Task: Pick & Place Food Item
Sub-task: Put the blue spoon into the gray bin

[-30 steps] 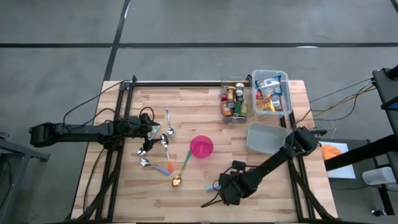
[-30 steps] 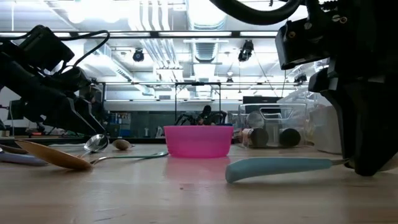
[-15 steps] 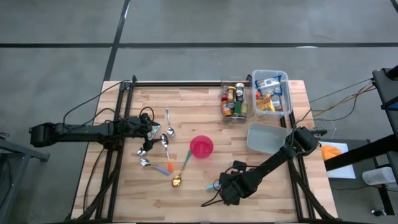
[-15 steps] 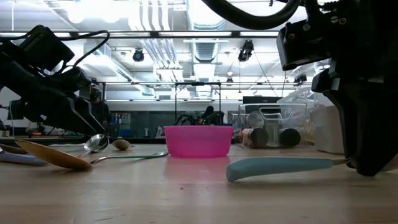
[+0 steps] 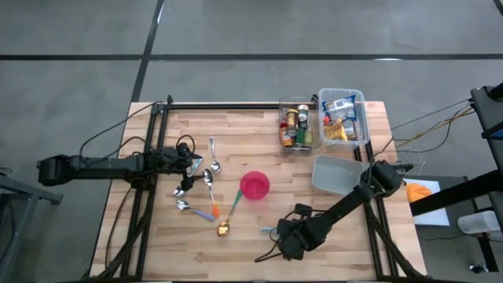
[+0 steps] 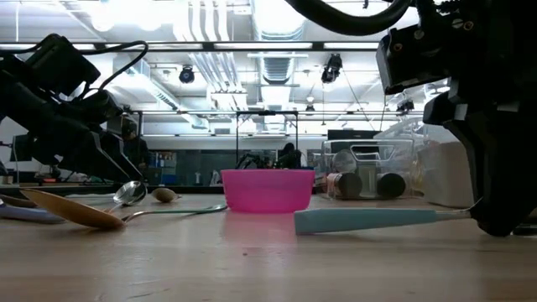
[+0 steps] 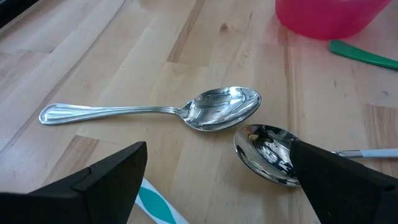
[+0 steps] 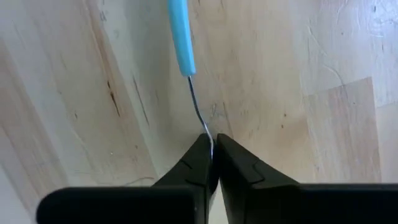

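Note:
A utensil with a light-blue handle (image 5: 269, 230) (image 6: 369, 220) lies near the table's near edge, and my right gripper (image 5: 284, 236) (image 8: 211, 146) is shut on it. The gripper hides its head. My left gripper (image 5: 192, 167) (image 7: 217, 152) waits open at the table's left, above two steel spoons (image 7: 221, 109) lying flat on the wood. A pink bowl (image 5: 254, 185) (image 6: 267, 190) stands upright mid-table. The food sits in two clear bins, jars (image 5: 296, 126) and packets (image 5: 343, 116), at the far right. My right gripper pinches the utensil's thin metal stem (image 8: 198, 112), just past the end of the blue handle (image 8: 180, 37), between its two fingertips. The fingers come from above, pointing steeply down. The utensil lies about level along the table; I cannot tell whether the handle touches the wood.
An empty clear tub (image 5: 338, 174) sits at the right edge beside the right arm. Several coloured-handled spoons (image 5: 211, 206) and a gold spoon (image 5: 223, 229) lie left of the bowl. A black frame rail (image 5: 228, 105) runs along the far edge.
My right gripper has closed on the utensil's stem without moving away. The blue handle has swung slightly toward the far edge and now lies more level, its free end a little farther from the gripper in the low view.

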Robot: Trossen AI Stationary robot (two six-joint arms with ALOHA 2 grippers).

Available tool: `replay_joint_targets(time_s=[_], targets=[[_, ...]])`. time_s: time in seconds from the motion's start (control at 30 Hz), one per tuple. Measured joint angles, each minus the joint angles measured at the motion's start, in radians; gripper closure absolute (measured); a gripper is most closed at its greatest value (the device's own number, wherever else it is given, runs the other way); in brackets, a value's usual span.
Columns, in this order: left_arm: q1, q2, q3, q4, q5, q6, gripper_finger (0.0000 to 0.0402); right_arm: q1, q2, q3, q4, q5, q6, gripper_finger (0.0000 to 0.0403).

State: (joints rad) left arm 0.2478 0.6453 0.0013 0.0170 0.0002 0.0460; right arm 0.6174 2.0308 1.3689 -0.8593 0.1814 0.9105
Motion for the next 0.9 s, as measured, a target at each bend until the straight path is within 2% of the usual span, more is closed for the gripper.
replay_joint_targets(time_s=[0.53,0.9], targets=[[0.000,0.000,0.000,0.000,0.000,0.000,0.0006,0.000,-0.015,0.001,-0.002,0.001,0.005,0.0376],[0.000,0.000,0.000,0.000,0.000,0.000,0.0006,0.002,-0.148,0.002,-0.059,0.009,0.166,0.0376]])
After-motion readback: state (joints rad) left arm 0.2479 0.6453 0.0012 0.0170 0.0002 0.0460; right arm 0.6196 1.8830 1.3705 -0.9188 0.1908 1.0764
